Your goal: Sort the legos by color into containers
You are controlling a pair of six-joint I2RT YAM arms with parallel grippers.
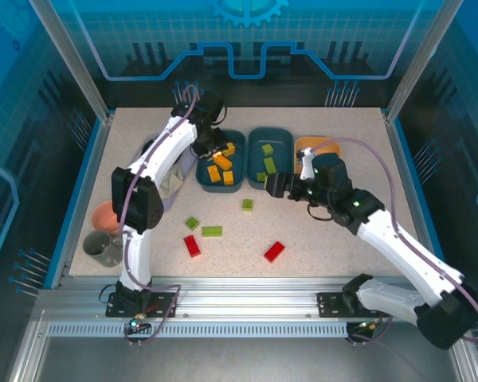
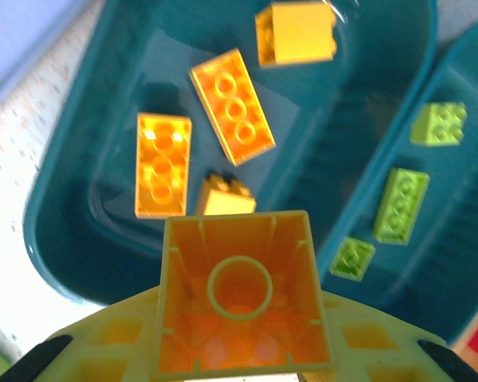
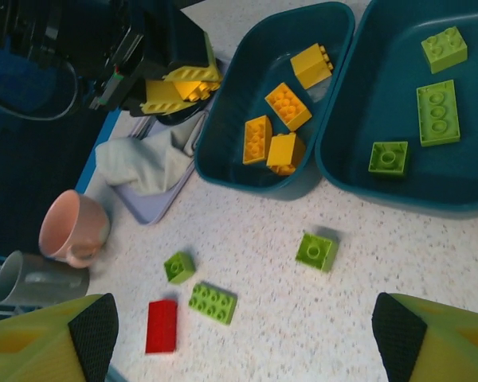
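Note:
My left gripper [image 1: 209, 148] is shut on an orange-yellow lego [image 2: 239, 294] and hangs above the left teal container [image 1: 201, 180], where several orange-yellow legos [image 2: 163, 163] lie. The middle teal container [image 1: 288, 159] holds three lime green legos [image 3: 438, 111]. A pale orange container [image 1: 307, 146] sits to its right, partly hidden by my right arm. My right gripper [image 3: 247, 334] is open with nothing between its fingers, above the table in front of the middle container. On the table lie three green legos [image 3: 213, 302] and two red legos [image 1: 274, 251].
At the left side stand a salmon-pink mug [image 3: 73, 227] and a grey mug [image 3: 32, 278]. A pale cloth [image 3: 143, 163] lies on a lilac tray beside the left container. Frame posts and blue walls ring the table.

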